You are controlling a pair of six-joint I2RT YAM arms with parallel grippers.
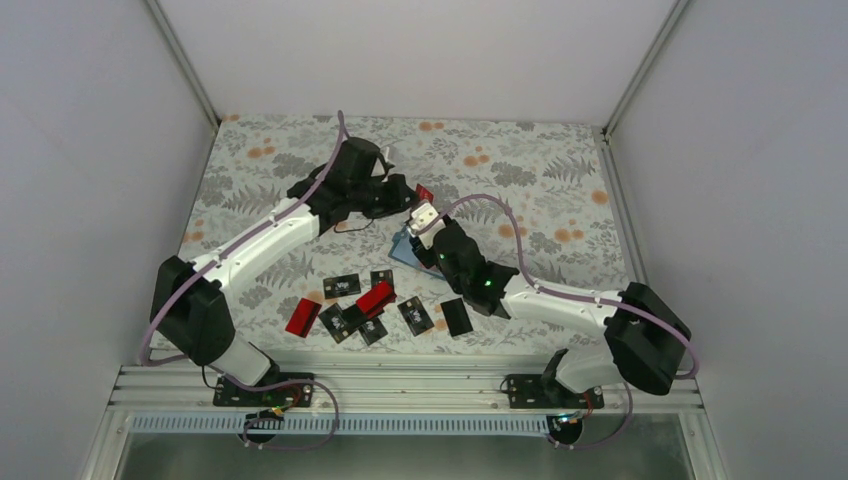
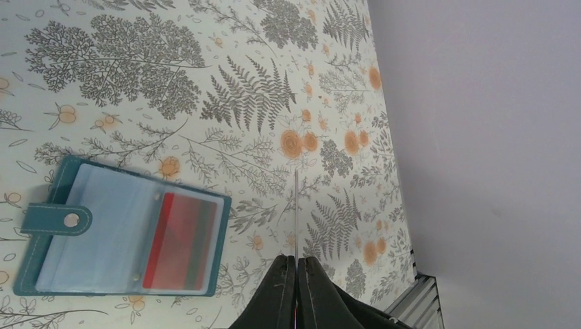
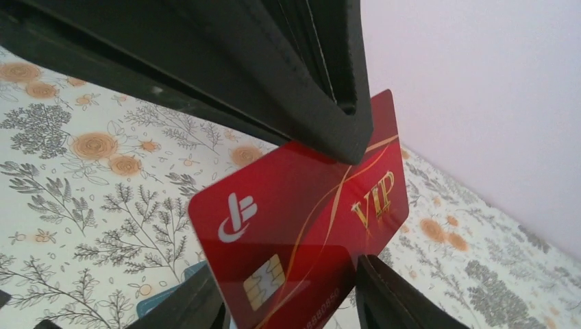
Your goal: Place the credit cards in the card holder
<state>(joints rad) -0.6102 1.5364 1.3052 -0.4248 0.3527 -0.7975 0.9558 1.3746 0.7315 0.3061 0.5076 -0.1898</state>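
Clamping a red credit card (image 3: 301, 226) in the left gripper (image 2: 296, 259) jaws, off the table (image 1: 560, 170) just beyond the open card holder (image 2: 51, 221), with the right gripper (image 3: 294, 301) jaws apart either side of it. Could twist or slip on insertion given the small pinch near one edge, or jam against the sleeved red card (image 2: 181, 240) inside the holder.

Teal card holder (image 2: 48, 221); red card (image 3: 308, 205), gold lettering; floral-print table (image 2: 171, 68).

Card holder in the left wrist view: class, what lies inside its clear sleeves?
One red card shows through the right-hand sleeve of the open card holder. The left-hand sleeve looks empty, though it is hazy. Anything in sleeves stacked underneath is covered.
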